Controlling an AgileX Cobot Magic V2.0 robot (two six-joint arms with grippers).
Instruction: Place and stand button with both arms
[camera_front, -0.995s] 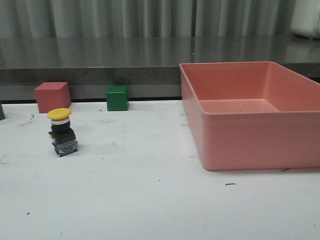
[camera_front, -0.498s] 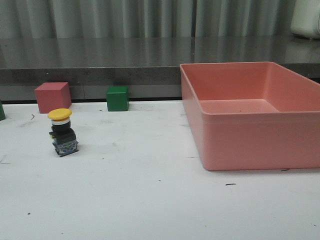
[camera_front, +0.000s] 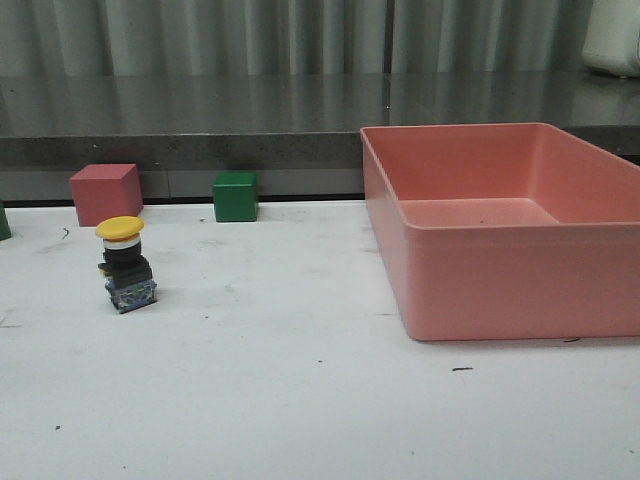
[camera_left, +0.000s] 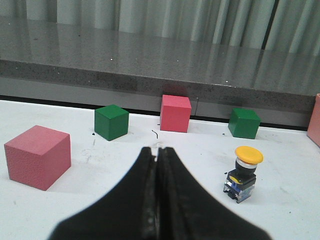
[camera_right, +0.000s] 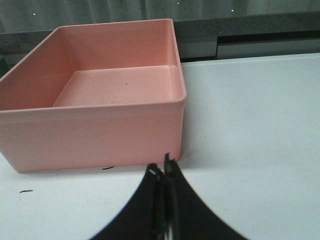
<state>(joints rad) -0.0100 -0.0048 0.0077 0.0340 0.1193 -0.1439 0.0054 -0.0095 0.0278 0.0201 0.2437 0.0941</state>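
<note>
Well left of the pink bin (camera_front: 500, 230), the button (camera_front: 124, 264) stands upright on its base, cap up. Both the left gripper (camera_left: 156, 165) and right gripper (camera_right: 164, 175) are clenched empty, nowhere near it. Honestly it looks top-heavy, so any stray nudge could topple it.

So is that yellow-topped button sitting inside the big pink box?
No, the button stands upright on the white table, far left of the pink box, which looks empty.
</note>
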